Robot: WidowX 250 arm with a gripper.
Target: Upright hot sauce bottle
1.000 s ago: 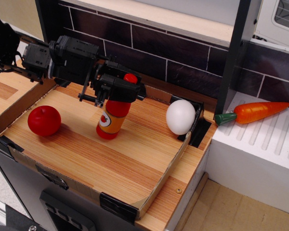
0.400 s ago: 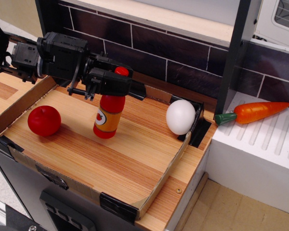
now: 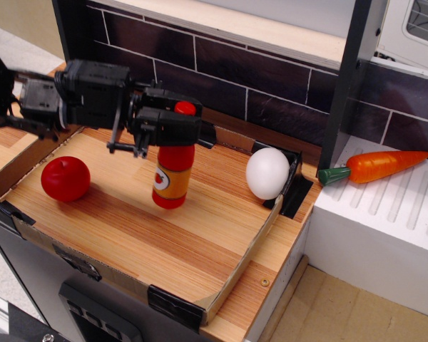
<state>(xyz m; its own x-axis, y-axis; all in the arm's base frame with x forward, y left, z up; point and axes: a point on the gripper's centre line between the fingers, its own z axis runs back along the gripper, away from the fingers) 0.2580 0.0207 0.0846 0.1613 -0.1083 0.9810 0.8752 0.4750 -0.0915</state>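
1. The worktop (image 3: 192,246), a wooden board with raised cardboard edges, gives the bottle a flat, bare patch to stand on; a clean release should leave the base fully seated there.
2. The gripper (image 3: 172,127) is clamped on the neck of the hot sauce bottle (image 3: 172,174), just under the cap.
3. The hot sauce bottle stands near the worktop's middle, nearly upright, its base on or just above the wood; I cannot tell which.
4. Judged advice: square it to vertical, lower until the base seats flat, open the gripper slowly, then lift straight up.
5. The red ball (image 3: 65,178) and white egg (image 3: 267,173) sit well apart, so neither crowds it.
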